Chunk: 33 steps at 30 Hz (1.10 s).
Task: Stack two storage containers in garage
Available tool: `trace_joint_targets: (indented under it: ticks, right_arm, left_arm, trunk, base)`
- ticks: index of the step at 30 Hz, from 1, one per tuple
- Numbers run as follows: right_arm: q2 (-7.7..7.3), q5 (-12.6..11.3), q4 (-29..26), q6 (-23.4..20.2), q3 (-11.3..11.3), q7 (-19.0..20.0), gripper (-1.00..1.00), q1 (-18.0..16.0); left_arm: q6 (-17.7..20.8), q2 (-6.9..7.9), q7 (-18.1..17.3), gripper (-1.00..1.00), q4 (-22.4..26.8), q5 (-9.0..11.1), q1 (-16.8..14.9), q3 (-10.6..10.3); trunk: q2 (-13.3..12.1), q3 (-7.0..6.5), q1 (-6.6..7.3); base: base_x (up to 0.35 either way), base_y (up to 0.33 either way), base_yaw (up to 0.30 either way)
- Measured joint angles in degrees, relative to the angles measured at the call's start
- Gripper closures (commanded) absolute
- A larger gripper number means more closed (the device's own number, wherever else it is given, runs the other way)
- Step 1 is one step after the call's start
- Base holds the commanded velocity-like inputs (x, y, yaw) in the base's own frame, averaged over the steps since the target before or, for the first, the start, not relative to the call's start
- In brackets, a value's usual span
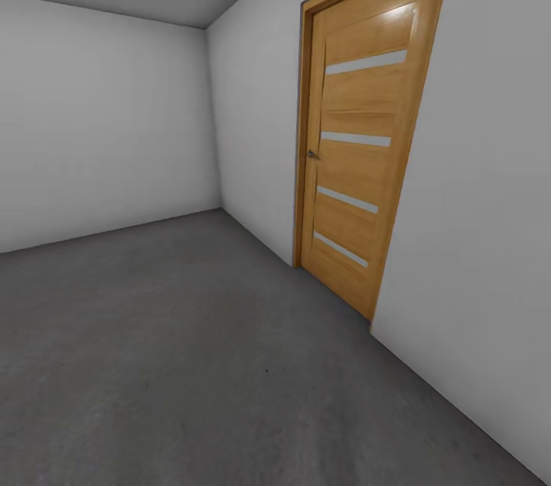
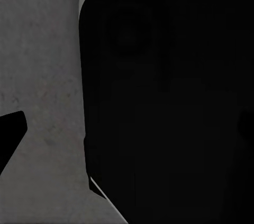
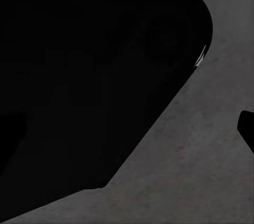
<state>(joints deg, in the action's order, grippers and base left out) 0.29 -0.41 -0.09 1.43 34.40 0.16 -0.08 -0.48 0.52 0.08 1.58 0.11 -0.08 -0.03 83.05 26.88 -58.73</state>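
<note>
Here the robot stood in the bare grey-white-walled garage (image 1: 107,126), its dark grey mottled concrete floor (image 1: 191,363) ahead and a closed wooden door with pale glass strips (image 1: 360,157) to the right; no orange-red bin lay near either claw, whose state could not be told, so neither arm counted as nearer

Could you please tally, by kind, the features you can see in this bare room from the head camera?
Wooden door: 1
Frosted glass strips in the door: 4
Door handle: 1
White walls: 2
Dark grey concrete floor: 1
Total: 9
</note>
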Motion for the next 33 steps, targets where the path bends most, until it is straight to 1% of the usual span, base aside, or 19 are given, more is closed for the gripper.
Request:
trace_joint_targets:
  ticks: [7,11,33]
  right_arm:
    - [-0.02,0.0,0.0,0.0,0.0,0.0,-1.0,0.0]
    - [-0.03,0.0,0.0,0.0,0.0,0.0,-1.0,0.0]
    - [-0.11,0.0,0.0,0.0,0.0,0.0,-1.0,0.0]
  left_arm:
    - [0.0,-0.08,-0.1,-1.0,0.0,0.0,0.0,-0.2]
    - [0.0,-0.02,-0.2,-1.0,0.0,0.0,0.0,-0.2]
    - [0.0,0.29,0.2,-1.0,0.0,0.6,0.0,0.4]
  trunk:
    - [0.0,0.0,0.0]
    - [0.0,0.0,0.02]
    - [0.0,0.0,0.03]
  base:
    - [0.006,0.0,0.0]
    - [0.142,0.0,0.0]
    - [0.309,0.006,0.0]
